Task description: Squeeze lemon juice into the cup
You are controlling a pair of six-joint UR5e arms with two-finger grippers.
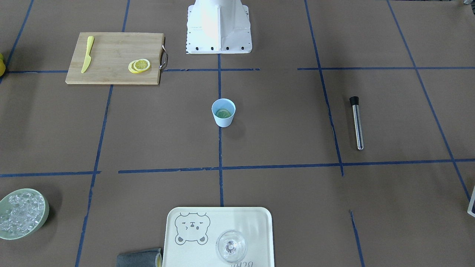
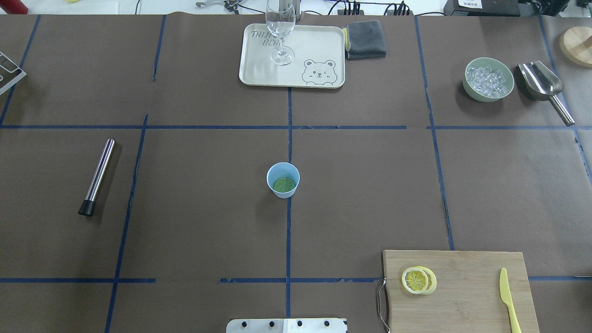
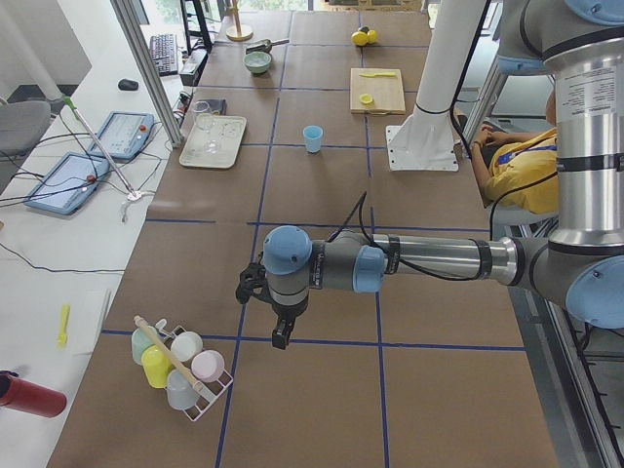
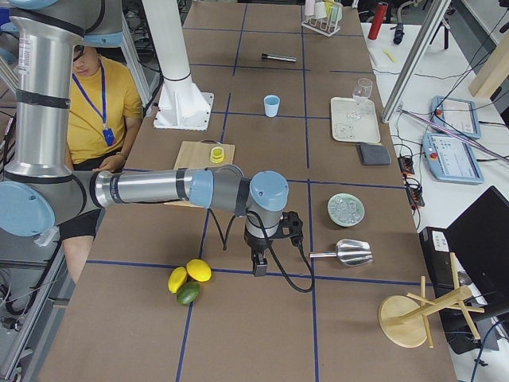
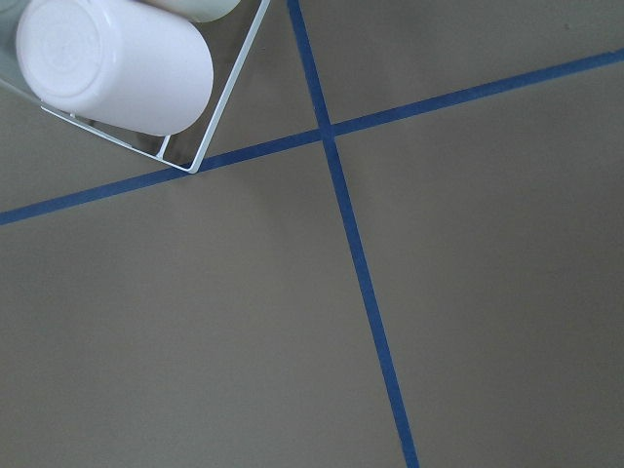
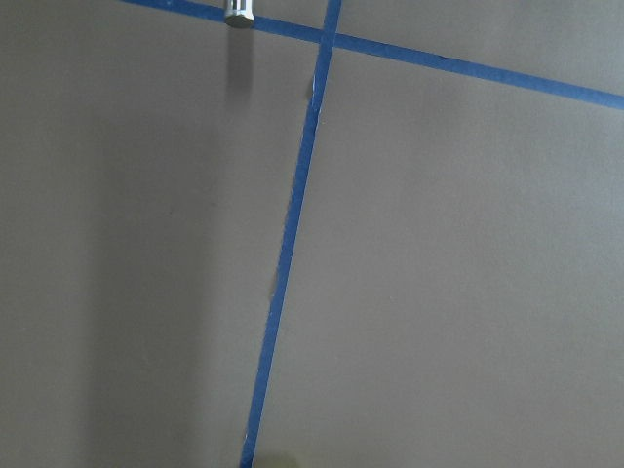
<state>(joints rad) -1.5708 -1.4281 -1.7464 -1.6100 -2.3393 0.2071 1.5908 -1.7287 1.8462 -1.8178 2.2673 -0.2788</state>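
The light blue cup [image 1: 223,113] stands upright at the table's middle, also in the overhead view [image 2: 283,180]. A round slice [image 2: 284,185] lies inside it at the bottom. Two lemon slices [image 1: 140,65] lie stacked on the wooden cutting board [image 2: 462,296]. My left gripper [image 3: 280,336] shows only in the left side view, far from the cup, near a cup rack. My right gripper [image 4: 258,269] shows only in the right side view, past the board, near whole lemons. I cannot tell whether either is open or shut.
A yellow plastic knife [image 2: 508,300] lies on the board. A metal muddler [image 2: 96,176] lies at the left. A tray [image 2: 259,69] holds a wine glass [image 2: 280,32]. A green bowl of ice [image 2: 489,79], a scoop [image 2: 541,83] and a grey cloth [image 2: 366,39] sit at the back.
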